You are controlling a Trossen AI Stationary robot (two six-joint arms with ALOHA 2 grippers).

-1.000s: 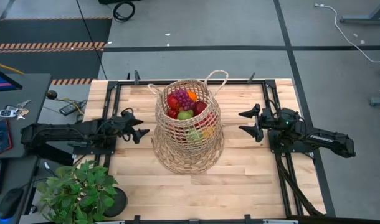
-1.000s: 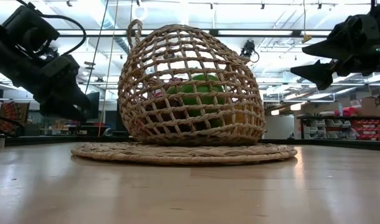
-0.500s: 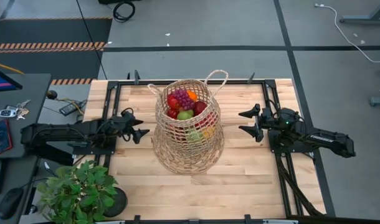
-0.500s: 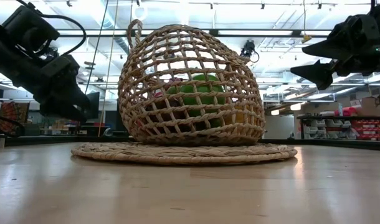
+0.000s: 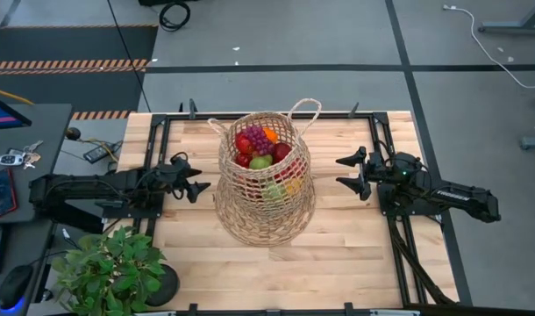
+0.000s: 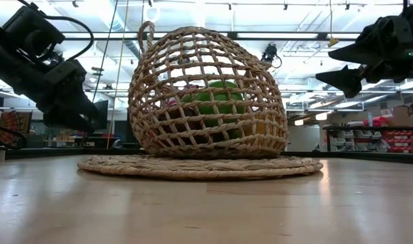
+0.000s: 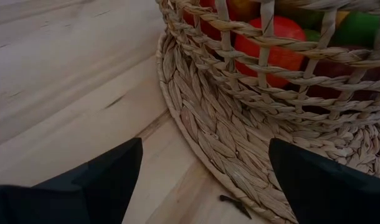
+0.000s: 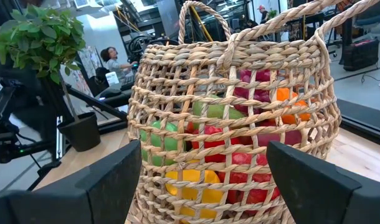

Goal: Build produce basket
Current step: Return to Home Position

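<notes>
Nothing has shifted over the last second: the left tool (image 5: 196, 177) and right tool (image 5: 341, 173) hang just as they did, drawn back towards the left and right edges of the bench (image 5: 355, 254), each spread wide with nothing between its fingers. The basket (image 5: 264, 189) stands mid-bench, nearer the far edge, with the produce (image 5: 260, 149) heaped inside and none lying loose on the wood, so the filling looks finished and only the retreat is being wound up. No brand, label or legible writing shows anywhere.
</notes>
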